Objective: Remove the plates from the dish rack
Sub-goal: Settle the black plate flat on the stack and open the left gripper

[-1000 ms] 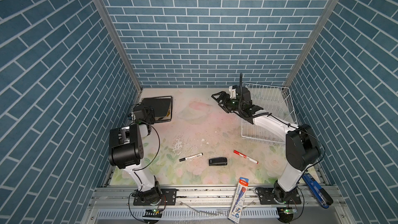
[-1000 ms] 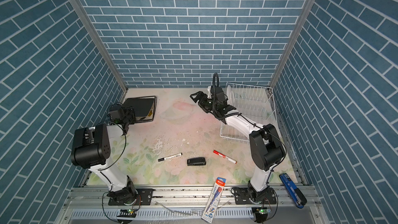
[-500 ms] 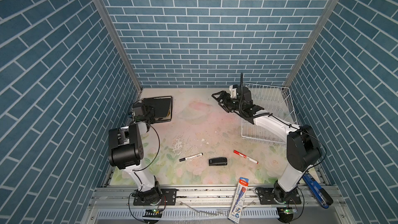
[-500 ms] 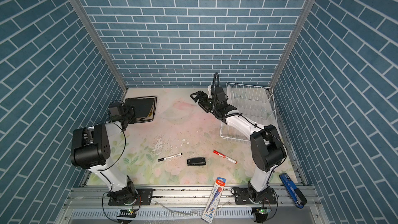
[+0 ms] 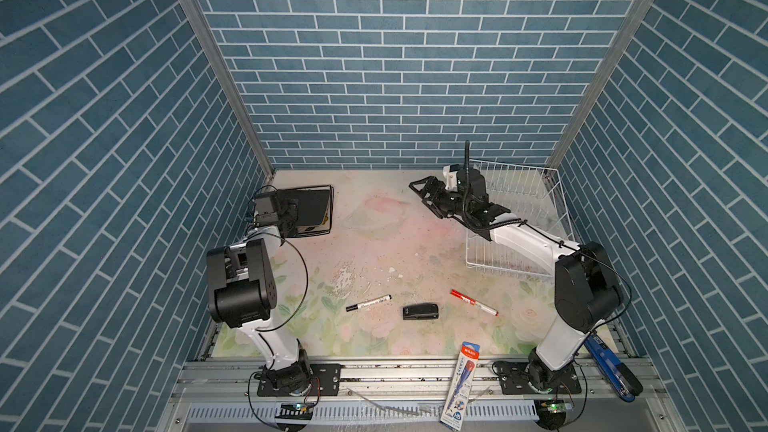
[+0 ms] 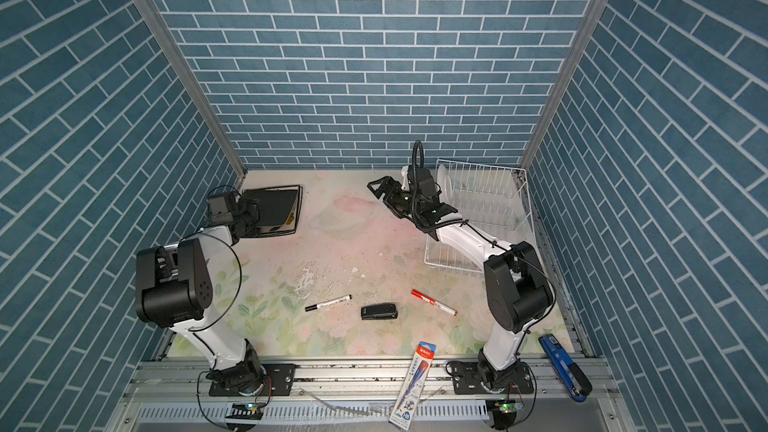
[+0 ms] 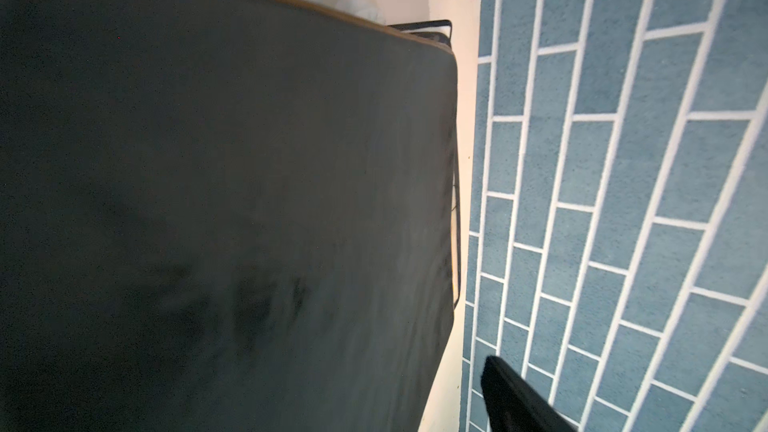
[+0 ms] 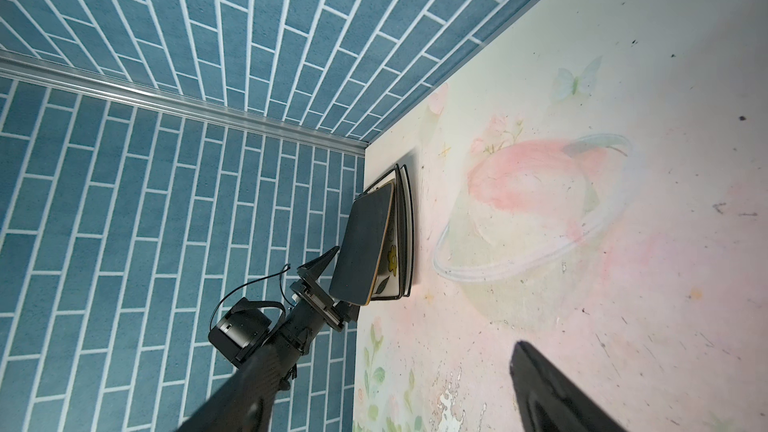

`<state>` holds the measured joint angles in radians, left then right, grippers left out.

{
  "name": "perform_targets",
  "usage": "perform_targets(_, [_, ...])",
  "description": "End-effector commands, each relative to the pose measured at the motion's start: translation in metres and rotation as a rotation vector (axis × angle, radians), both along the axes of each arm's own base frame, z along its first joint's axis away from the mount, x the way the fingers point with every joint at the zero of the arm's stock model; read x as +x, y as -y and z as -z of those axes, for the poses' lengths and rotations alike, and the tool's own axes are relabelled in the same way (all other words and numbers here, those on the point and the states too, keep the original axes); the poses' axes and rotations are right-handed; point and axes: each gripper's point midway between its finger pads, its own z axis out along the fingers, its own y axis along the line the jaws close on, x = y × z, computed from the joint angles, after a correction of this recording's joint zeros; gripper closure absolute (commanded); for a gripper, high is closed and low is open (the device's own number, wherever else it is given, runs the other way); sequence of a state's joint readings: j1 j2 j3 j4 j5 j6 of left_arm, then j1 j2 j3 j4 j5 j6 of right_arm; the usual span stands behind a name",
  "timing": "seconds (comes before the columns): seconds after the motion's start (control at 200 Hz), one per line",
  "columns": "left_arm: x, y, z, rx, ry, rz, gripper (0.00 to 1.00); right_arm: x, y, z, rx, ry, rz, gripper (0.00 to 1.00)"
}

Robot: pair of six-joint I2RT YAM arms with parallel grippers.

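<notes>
Fingers of the left gripper (image 8: 332, 280) stand apart around the near edge of a black plate (image 5: 309, 205) topping the far-left stack, the right gripper (image 5: 424, 197) gapes empty beside the rack (image 5: 536, 218); plates look stiff, slick, breakable, best pinched at the rim.

Pale table (image 5: 374, 243) with a faded flower print, walled in by blue brick.

A stack of square plates (image 5: 320, 211) lies at the far left corner and a white wire dish rack (image 5: 519, 218) stands along the right side. Toward the front lie a black marker (image 5: 368, 302), a small black stapler (image 5: 420, 311) and a red marker (image 5: 473, 308), well apart from both. The print is scuffed white near the middle (image 5: 347, 280).
</notes>
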<state>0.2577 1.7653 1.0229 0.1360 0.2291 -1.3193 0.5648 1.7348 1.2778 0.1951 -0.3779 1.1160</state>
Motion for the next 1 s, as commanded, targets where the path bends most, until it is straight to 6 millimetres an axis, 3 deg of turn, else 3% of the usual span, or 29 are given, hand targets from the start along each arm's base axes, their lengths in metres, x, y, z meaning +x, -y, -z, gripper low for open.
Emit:
perform_targets(0.0, [0.003, -0.003, -0.027, 0.033, 0.02, 0.013, 0.16, -0.007, 0.003, -0.009, -0.013, 0.058, -0.012, 0.12])
perform_targets(0.995, [-0.005, 0.01, -0.013, -0.04, -0.123, 0.052, 0.09, -0.008, 0.004, -0.009, -0.01, 0.059, -0.008, 0.12])
